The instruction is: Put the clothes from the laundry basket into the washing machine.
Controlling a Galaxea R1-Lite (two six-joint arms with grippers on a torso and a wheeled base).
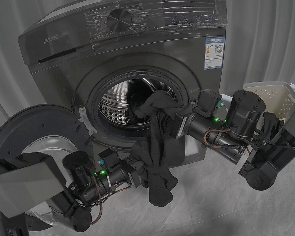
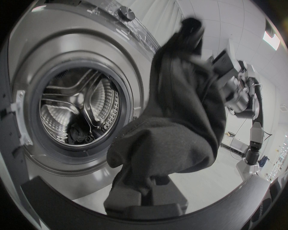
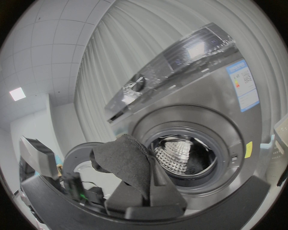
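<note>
A dark grey washing machine stands ahead with its round door swung open to the left and the steel drum exposed. A black garment hangs stretched in front of the opening, held by both arms. My left gripper is shut on its lower part, below the opening. My right gripper is shut on its upper part, at the opening's right rim. The cloth drapes over the left gripper and the cloth over the right gripper. Dark clothes lie inside the drum.
A white laundry basket stands on the floor right of the machine, partly behind my right arm, with a dark cloth near its front. Pale curtains hang behind. Grey tiled floor lies open in front of the machine.
</note>
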